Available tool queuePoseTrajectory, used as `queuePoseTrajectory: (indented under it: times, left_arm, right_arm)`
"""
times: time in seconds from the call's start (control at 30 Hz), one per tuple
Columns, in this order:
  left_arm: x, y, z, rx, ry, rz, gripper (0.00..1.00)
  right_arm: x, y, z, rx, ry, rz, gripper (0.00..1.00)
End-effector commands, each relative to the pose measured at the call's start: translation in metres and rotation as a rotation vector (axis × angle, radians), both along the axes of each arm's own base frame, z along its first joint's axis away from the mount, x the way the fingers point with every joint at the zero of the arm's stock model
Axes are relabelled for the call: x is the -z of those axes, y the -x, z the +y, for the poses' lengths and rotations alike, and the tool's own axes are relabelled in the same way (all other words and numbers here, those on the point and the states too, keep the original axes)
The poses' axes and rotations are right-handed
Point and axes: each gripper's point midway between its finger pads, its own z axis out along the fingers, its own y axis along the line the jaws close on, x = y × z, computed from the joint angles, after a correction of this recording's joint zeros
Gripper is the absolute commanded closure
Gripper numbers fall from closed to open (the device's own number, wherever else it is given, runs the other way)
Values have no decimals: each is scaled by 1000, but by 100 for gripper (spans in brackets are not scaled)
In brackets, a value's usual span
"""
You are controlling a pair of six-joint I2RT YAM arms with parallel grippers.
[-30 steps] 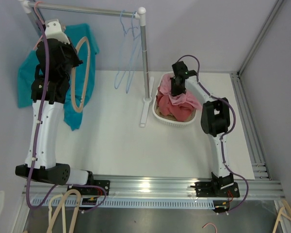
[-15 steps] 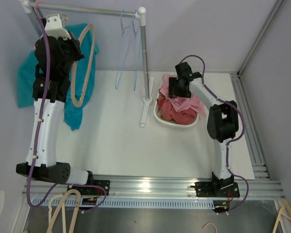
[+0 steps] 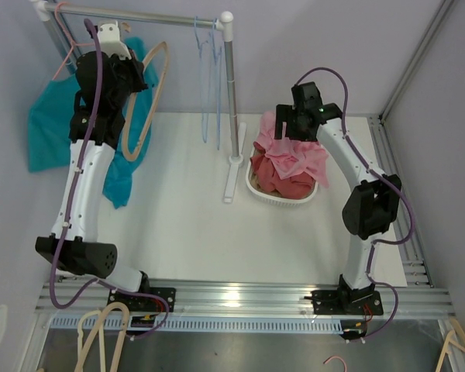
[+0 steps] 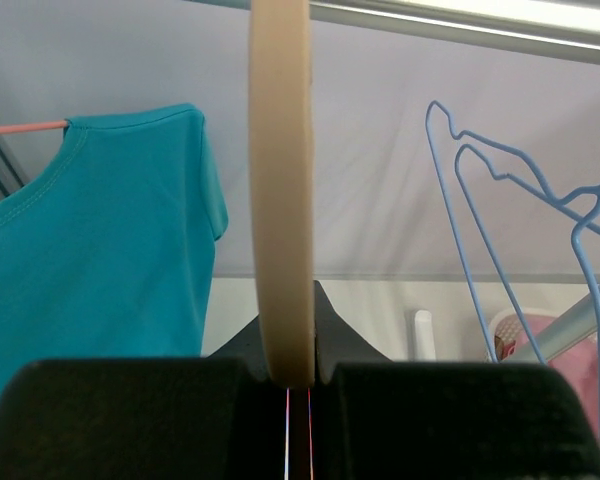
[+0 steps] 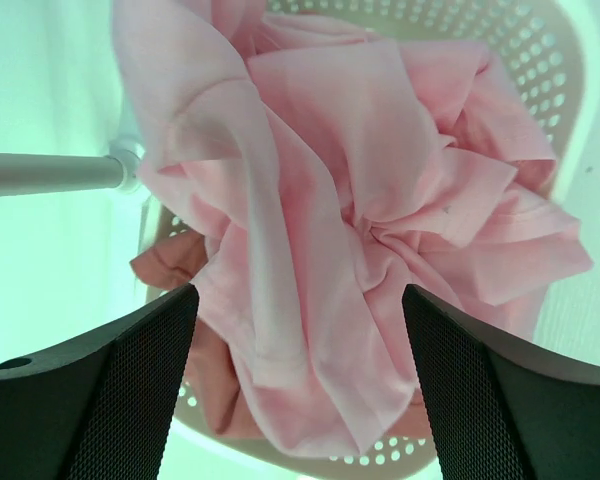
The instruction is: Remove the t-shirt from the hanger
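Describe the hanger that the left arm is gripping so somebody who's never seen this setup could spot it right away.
Find the metal rail across the back left of the table. Below it, between the teal t-shirt and the blue wire hangers, is the tan hanger, clamped in the left end effector. It is thick and beige, while its neighbours are thin blue wire.

Robot test cell, laboratory type. Evidence: left arm (image 3: pixel 77 201) and right arm (image 3: pixel 356 170), both cabled, bolted to an aluminium rail (image 3: pixel 240 298) edging a white tabletop (image 3: pixel 178 225). Plain grey panels (image 3: pixel 333 54) enclose it. Clothes rack (image 3: pixel 139 15) and laundry basket (image 3: pixel 275 198) stand on it.
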Motion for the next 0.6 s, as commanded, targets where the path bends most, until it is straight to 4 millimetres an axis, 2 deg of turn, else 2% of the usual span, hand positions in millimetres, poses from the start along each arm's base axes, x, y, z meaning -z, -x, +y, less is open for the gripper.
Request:
queuePoseTrajectory:
  times: [0.0,0.2,0.27,0.3,0.37,0.43,0.47,0.53,0.57]
  left_arm:
    - [-44,1,-5,24,-17,-141,99]
    - [-57,1,-21,40,-57,-202,99]
    - [-66,6,-32,55,-74,-239,99]
    - [-65,5,-32,52,-73,-245,99]
    - [-71,6,-39,68,-85,-281,99]
    - [-67,-3,-46,76,-85,-271,99]
    - [-77,-2,-46,76,-80,-281,99]
    - [-63,-18,-53,89,-86,-243,99]
    - [-68,-20,-54,89,-84,-250,99]
  right_arm:
    - [-68,2,-6,10,-33,-147,13]
    - [-90,11,-9,8,-49,-187,18]
    - [-99,16,-11,9,-57,-207,17]
    - [-97,17,-11,6,-54,-201,17]
    - [-110,24,-11,2,-72,-231,16]
    - [-122,32,-11,-5,-101,-264,15]
    - [-126,36,-10,-11,-115,-272,14]
    - [-131,43,-4,-36,-143,-287,14]
    - [-142,49,-6,-36,-157,-311,14]
